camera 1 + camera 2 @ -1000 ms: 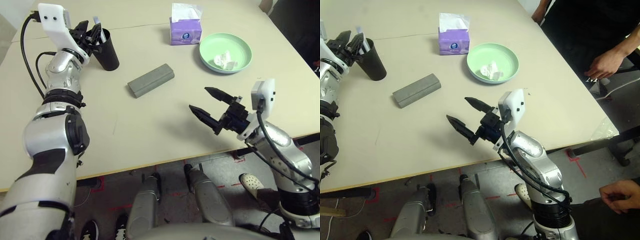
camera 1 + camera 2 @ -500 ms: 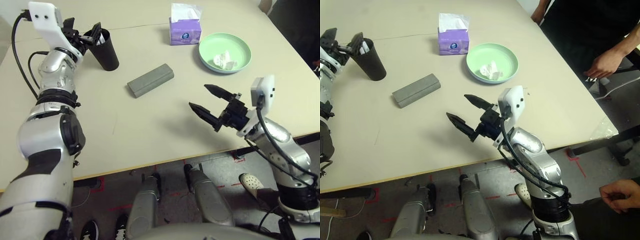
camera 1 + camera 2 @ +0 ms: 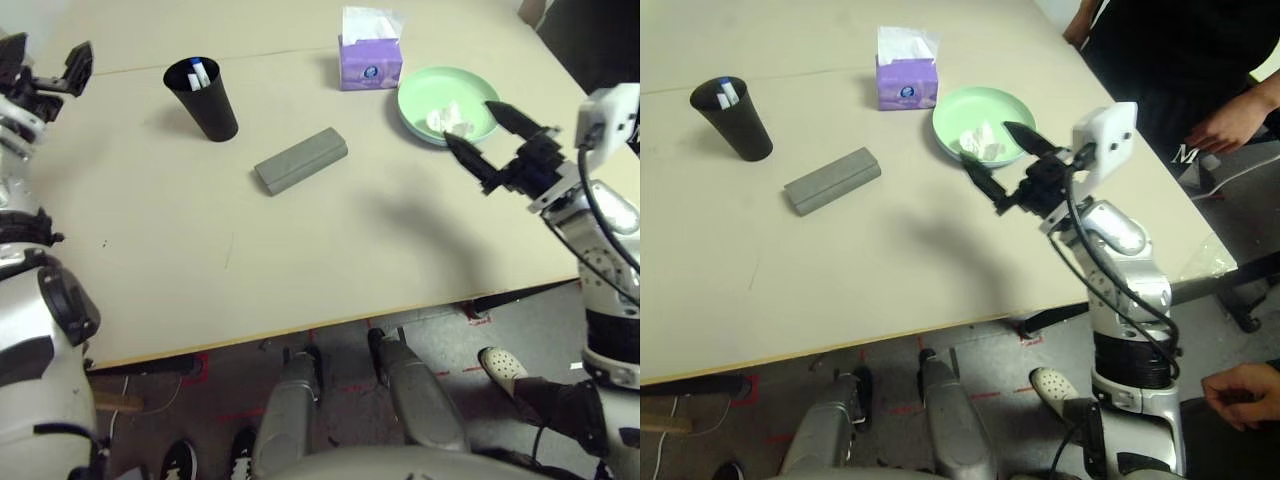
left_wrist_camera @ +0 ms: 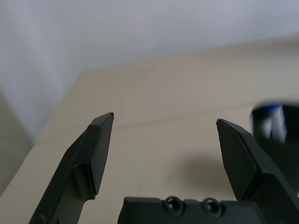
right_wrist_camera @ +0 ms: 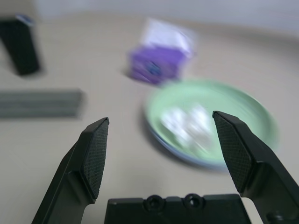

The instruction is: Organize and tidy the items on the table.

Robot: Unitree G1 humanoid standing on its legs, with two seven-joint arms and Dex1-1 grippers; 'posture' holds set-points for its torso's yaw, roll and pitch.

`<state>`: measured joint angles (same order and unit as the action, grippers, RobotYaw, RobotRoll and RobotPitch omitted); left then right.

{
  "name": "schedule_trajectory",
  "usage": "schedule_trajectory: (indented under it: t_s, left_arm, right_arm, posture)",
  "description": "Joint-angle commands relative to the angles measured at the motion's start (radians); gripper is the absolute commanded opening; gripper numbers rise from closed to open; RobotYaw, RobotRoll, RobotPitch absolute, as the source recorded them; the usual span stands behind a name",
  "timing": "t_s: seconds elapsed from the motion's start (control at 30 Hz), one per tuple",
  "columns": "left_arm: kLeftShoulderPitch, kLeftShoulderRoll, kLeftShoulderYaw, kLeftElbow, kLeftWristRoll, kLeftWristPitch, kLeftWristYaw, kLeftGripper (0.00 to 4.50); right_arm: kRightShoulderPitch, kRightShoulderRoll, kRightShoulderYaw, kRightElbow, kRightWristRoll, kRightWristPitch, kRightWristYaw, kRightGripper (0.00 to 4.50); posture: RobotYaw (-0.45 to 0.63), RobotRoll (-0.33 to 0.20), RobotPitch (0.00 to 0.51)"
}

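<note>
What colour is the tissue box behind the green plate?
Purple, with white tissue sticking out the top; the tissue box shows best in the left eye view.

The large pale beige matte tabletop [image 3: 300,250] has a thin seam line running across its far part. Standing upright on it toward the left is a tall black cup [image 3: 205,100]. Near the middle lies a grey oblong glasses case [image 3: 300,160], set at a slant, well apart from the cup. Farther back stands a small purple tissue box [image 3: 370,58], and just beside it, to the right, rests a pale green round plate [image 3: 490,88]
</note>
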<state>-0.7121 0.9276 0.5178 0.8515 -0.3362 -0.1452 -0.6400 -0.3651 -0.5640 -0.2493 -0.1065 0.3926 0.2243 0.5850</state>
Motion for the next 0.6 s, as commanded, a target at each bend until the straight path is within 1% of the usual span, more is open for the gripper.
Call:
schedule_trajectory:
  t_s: [0.03,0.1,0.2,0.27,0.4,0.6]
  left_arm:
    - [0.174,-0.031,0.096,-0.190,-0.073,0.068,0.040,4.47]
    - [0.263,-0.074,0.119,-0.284,-0.096,0.098,0.072,4.47]
    - [0.393,-0.162,0.124,-0.453,-0.122,0.148,0.115,4.47]
    - [0.451,-0.213,0.115,-0.565,-0.134,0.188,0.149,4.47]
    - [0.499,-0.268,0.115,-0.673,-0.143,0.238,0.199,4.47]
    - [0.510,-0.286,0.113,-0.738,-0.147,0.282,0.234,4.47]
  right_arm:
    - [0.076,-0.004,-0.075,0.062,-0.052,-0.072,-0.057,4.50]
    - [0.101,0.003,-0.096,0.087,-0.070,-0.099,-0.091,4.50]
    - [0.116,0.026,-0.129,0.128,-0.087,-0.132,-0.161,4.50]
    - [0.110,0.033,-0.144,0.159,-0.096,-0.151,-0.196,4.50]
    - [0.080,0.036,-0.162,0.190,-0.085,-0.156,-0.232,4.50]
    - [0.075,0.042,-0.132,0.172,-0.063,-0.140,-0.200,4.50]
  posture:
    - [-0.16,0.000,0.237]
    - [-0.16,0.000,0.234]
    - [-0.16,0.000,0.231]
    - [-0.16,0.000,0.229]
    - [-0.15,0.000,0.227]
    - [-0.14,0.000,0.221]
